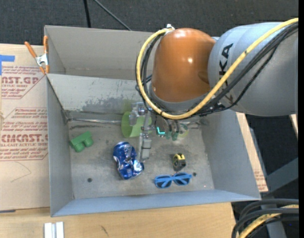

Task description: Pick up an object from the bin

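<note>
Orange wrist cover (184,66) sits highest, hiding much of the hand (144,152) below it; whether that hand is apart or together I cannot tell. Its tip hangs just beside the right edge of a crumpled blue can (126,161), which lies mid-floor in the bin (60,172), toward the front wall. Coming down off-centre, it could shove the can aside or catch only a crushed fold that slips. A pale green cup-like thing (128,124) close behind might snag. Blue sunglasses (173,180), a small yellow-black piece (178,160) and a green block (81,142) lie farther off.
</note>
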You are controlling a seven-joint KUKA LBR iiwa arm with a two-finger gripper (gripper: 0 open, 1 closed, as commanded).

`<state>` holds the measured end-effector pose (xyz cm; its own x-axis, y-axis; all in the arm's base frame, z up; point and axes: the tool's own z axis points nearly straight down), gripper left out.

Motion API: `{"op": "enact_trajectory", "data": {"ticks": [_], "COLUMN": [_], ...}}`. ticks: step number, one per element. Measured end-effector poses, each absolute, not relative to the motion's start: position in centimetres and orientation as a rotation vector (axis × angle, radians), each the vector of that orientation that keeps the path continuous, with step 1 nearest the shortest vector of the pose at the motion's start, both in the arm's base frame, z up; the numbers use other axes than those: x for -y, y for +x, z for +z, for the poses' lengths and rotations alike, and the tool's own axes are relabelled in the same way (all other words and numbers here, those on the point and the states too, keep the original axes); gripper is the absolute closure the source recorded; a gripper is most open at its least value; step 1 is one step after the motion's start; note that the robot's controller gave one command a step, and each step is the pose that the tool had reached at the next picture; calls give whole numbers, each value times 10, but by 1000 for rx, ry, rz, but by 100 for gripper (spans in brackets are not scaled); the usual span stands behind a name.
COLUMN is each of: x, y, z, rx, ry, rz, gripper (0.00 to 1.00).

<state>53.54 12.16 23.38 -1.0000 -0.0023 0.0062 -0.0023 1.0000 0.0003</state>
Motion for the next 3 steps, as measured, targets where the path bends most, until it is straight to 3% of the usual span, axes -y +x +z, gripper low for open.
{"op": "enact_trajectory", "data": {"ticks": [1, 2, 3], "x": [-133, -117, -110], "y": [516, 520, 502], "z": [75, 102, 109], "rx": [3162, 3144, 3122], "ry": [-188, -176, -349], "rz": [-19, -4, -2], "gripper": [0, 0, 0]}}
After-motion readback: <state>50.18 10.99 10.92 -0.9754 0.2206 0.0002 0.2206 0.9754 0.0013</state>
